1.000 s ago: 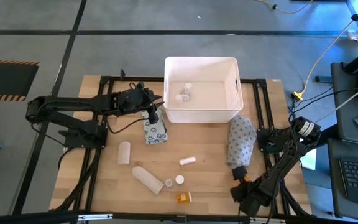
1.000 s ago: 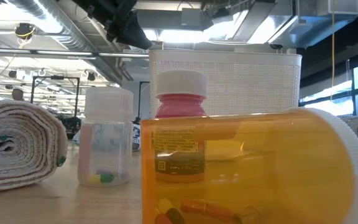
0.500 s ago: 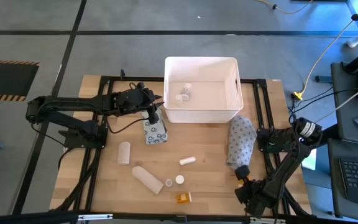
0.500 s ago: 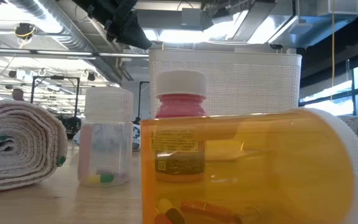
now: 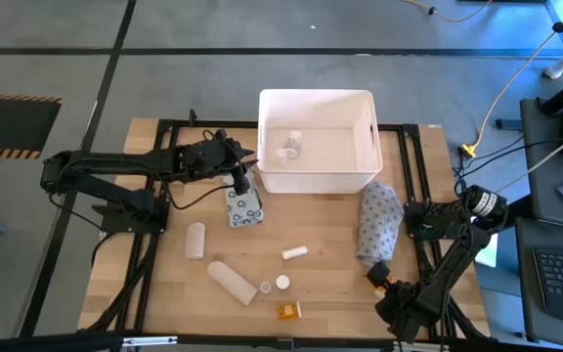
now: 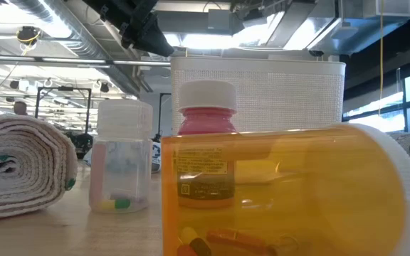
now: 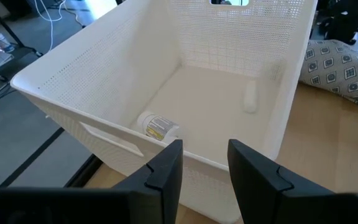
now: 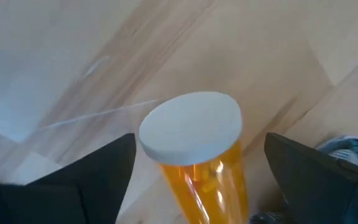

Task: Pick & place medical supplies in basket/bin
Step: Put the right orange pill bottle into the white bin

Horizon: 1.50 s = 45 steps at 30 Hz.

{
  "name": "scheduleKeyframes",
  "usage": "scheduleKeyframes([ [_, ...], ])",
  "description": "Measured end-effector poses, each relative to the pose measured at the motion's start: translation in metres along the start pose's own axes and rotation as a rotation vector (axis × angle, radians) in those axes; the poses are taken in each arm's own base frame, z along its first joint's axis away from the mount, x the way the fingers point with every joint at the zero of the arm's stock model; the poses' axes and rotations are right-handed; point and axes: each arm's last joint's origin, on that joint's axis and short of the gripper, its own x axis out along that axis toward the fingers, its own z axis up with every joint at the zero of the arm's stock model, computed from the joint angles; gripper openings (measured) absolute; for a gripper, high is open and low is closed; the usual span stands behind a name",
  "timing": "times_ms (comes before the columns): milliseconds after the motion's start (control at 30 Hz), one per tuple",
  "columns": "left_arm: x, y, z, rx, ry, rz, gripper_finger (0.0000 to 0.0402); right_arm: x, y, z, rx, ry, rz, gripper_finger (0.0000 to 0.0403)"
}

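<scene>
Orange pill bottle (image 8: 197, 162) upright between wide-spread right claw (image 8: 194, 171) fingers.

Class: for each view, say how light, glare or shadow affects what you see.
Low view: bright ceiling lights sit behind the orange pill bottle, so it glows. High view: even light on the white tub, with only faint shadows. Right wrist view: the white cap is brightly lit.

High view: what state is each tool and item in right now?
left tool: mostly closed, empty, beside the tub.
right tool: open, empty.
white tub: upright, two small bottles inside.
orange bottle: capped, lying on its side.
</scene>
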Motion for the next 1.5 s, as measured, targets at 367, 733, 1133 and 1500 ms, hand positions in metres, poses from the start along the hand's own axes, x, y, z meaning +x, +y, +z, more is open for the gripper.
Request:
scheduleKeyframes([
  [367,0.0,0.0,0.0,-0.001,0.001,0.002,0.012,0.007,0.002,-0.002,0.011,-0.024,0.021,0.0252],
  [733,0.0,0.0,0.0,0.0,0.001,0.001,0.012,0.008,0.001,-0.002,0.037,-0.036,-0.012,0.019],
  [1133,0.0,-0.001,0.0,0.001,0.003,-0.025,0.012,0.002,-0.021,0.017,0.353,-0.256,-0.33,0.019],
  [1500,0.0,-0.001,-0.002,-0.001,0.021,-0.041,0.012,-0.044,-0.079,0.048,0.504,-0.509,-1.052,0.019],
])
